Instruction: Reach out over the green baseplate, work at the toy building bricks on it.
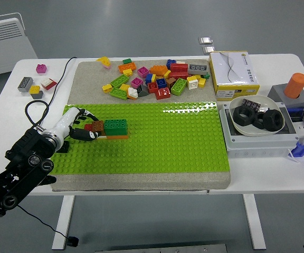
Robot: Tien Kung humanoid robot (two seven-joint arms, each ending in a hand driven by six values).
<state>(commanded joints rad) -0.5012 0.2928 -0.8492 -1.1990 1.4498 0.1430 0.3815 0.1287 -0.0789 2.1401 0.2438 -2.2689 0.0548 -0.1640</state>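
A yellow-and-white box (pixel 233 74) sits beside a bowl of black rings (pixel 258 117); an orange cylinder (pixel 296 85) stands further right.

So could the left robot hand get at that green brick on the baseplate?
Probably yes: the left robot hand is already beside the green brick, at the small brown brick, with nothing in between.

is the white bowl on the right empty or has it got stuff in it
Not empty. The bowl holds several black rings and a small dark block at its far rim. It sits in a grey tray.
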